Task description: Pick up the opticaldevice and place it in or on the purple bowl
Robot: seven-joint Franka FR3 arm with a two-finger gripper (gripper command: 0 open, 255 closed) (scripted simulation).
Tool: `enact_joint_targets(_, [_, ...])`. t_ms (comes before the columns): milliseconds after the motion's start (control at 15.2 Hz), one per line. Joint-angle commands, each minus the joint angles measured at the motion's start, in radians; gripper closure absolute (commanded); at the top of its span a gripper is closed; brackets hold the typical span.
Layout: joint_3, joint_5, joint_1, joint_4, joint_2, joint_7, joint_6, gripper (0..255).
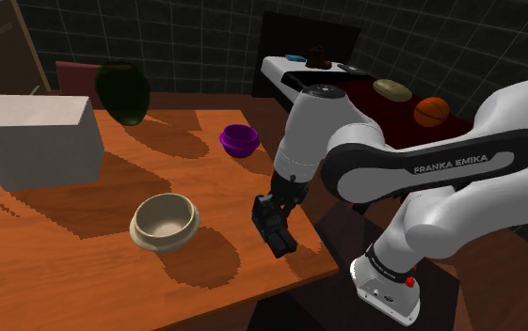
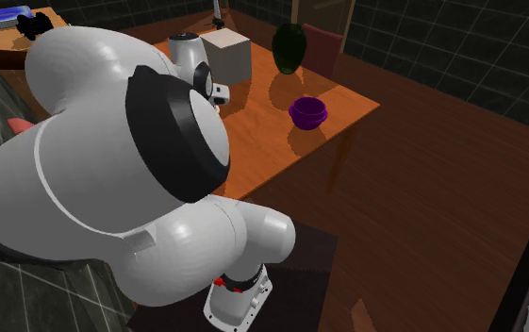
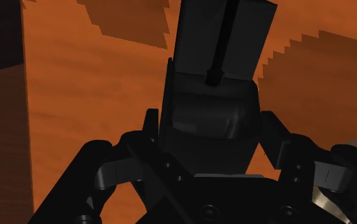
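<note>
The optical device [image 3: 221,57] is a black boxy object with a slot down its face. In the wrist view it sits between the black fingers [image 3: 107,175] of my gripper [image 3: 212,159], which is shut on it. In the shoulder view my gripper [image 1: 280,235] hangs low over the wooden table [image 1: 83,212], near its front right corner, with the device [image 1: 284,244] pointing down from it. I cannot tell whether the device touches the wood. The purple bowl [image 1: 239,140] stands farther back on the table, also seen as the purple bowl [image 2: 307,111] near the table's edge.
A beige bowl [image 1: 165,221] sits just to the shoulder view's left of the gripper. A white box [image 1: 36,139] and a dark green vase [image 1: 123,92] stand at the back. Behind the table, a white and dark red counter [image 1: 280,68] carries an orange ball [image 1: 431,110] and other small things.
</note>
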Motion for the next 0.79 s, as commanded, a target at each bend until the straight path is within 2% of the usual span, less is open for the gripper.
enact_joint_targets(0, [-0.01, -0.006, 0.0, 0.019, -0.013, 0.0, -0.032, 255])
enact_joint_targets(726, [-0.061, -0.036, -0.005, 0.131, -0.065, 0.002, -0.197, 255])
